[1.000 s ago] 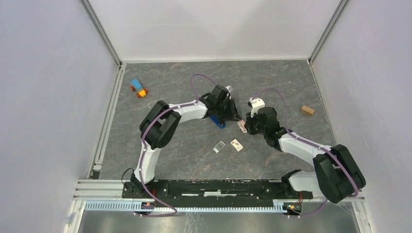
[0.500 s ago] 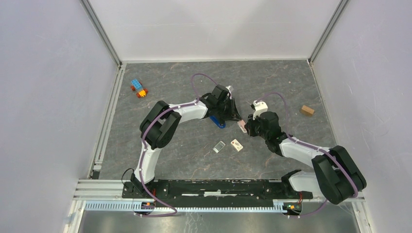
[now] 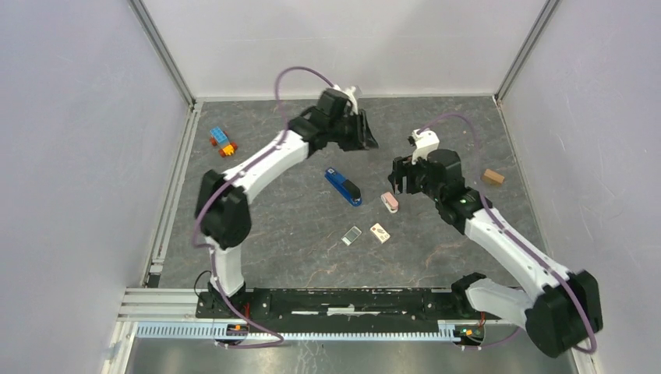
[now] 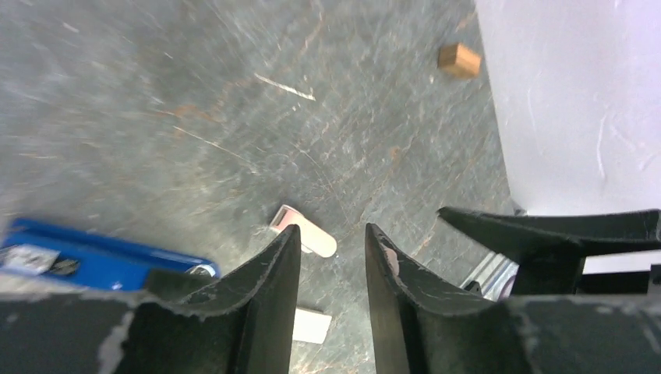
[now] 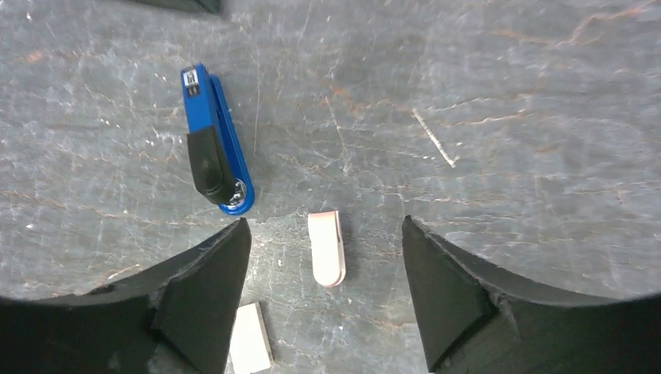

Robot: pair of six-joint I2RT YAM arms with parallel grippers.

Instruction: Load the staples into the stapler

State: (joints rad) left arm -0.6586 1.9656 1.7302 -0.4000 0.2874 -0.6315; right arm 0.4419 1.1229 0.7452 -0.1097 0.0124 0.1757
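- Left gripper (image 3: 368, 140): hangs above the counter toward its far edge. Fingers are narrowly parted with nothing between them.
- Right gripper (image 3: 402, 176): fingers are spread wide and empty. In its wrist view they straddle the pink-and-white piece (image 5: 326, 248).
- Stapler (image 3: 343, 187): lies flat near the middle of the counter, apparently closed. Neither gripper touches it.
- Staples (image 3: 351, 235): lie toward the near edge, apart from the stapler and near a small beige piece (image 3: 379, 232).
- Risk, wrong pick: if the right gripper descends and closes where it hangs, it would seize the pink-and-white piece, not the staples.
- Risk, failed grasp: the strip is thin, flat and half see-through. Fingers may skid over it, push it along the counter or snap it. The beige piece could be caught with it.
- Risk, stapler shifts: it lies unrestrained, so any push to open it may slide or spin it unless one arm braces it.
- Risk, arm contact: both targets sit mid-counter, so two arms converging there could foul each other.
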